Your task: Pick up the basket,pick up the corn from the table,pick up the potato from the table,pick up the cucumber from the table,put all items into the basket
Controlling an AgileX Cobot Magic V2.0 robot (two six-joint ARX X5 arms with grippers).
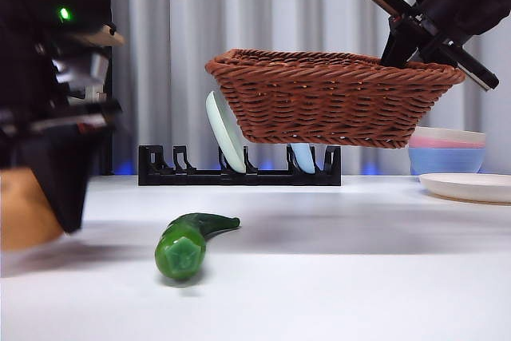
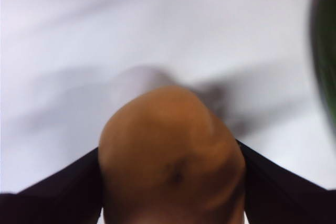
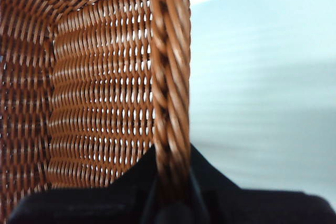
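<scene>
Your front view sits low, level with the counter (image 1: 335,277), facing the curtain. Your left wrist view looks down past its gripper (image 2: 170,182), pressed close to the potato (image 2: 173,156); the blurred green edge is probably the cucumber (image 1: 188,243), shared with front. Your right wrist view hugs the basket (image 3: 168,77) rim.

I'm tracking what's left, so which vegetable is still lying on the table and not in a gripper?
The cucumber, dark green, lies on the table. The tan potato is clamped in the left gripper.
</scene>
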